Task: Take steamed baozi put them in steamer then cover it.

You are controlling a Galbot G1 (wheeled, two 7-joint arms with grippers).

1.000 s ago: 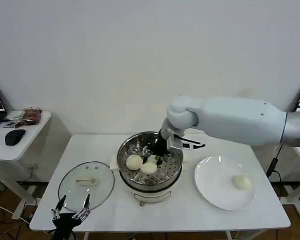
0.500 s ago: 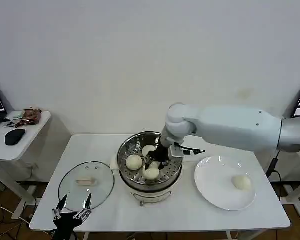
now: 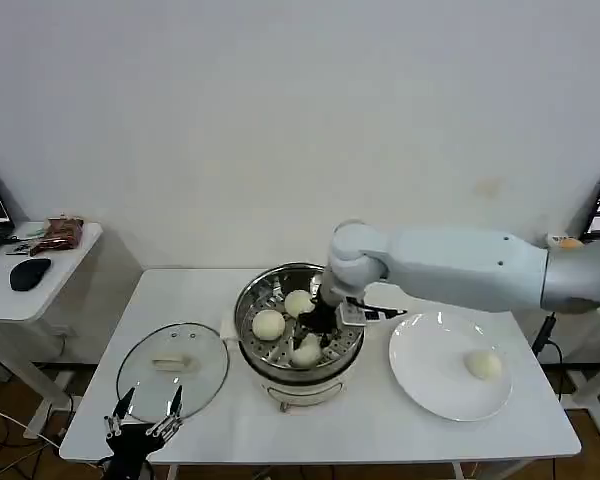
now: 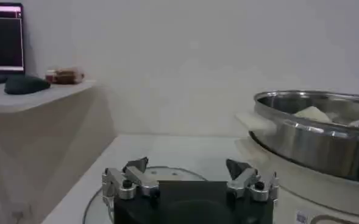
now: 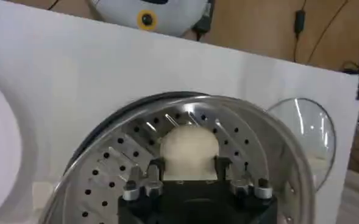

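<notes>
Steel is your landmark from the head camera: the steamer (image 3: 298, 330) stands mid-table (image 3: 410, 420) with three buns inside. One bun (image 3: 268, 324) lies toward the lid's side, another (image 3: 298, 301) toward the wall, and a third (image 3: 305, 353) at the pot's front edge. Your right tool (image 3: 314, 327) reaches down into the pot just above that third bun. A fourth bun (image 3: 483, 364) sits on the white plate (image 3: 420, 380), right of the pot. The glass lid (image 3: 172, 368) lies flat on the table left of the pot, and your left tool (image 3: 140, 420) waits just in front of the lid, fingers spread.

From your left wrist, the left tool (image 4: 190, 176) is released above the lid (image 4: 167, 175), with the pot (image 4: 316, 143) beside it.

From your right wrist, the right tool (image 5: 188, 170) has its fingers at either side of a bun (image 5: 188, 151) resting on the perforated tray (image 5: 115, 164); whether they press it or have let go, you cannot tell. The lid (image 5: 313, 131) lies beyond the pot's rim.
</notes>
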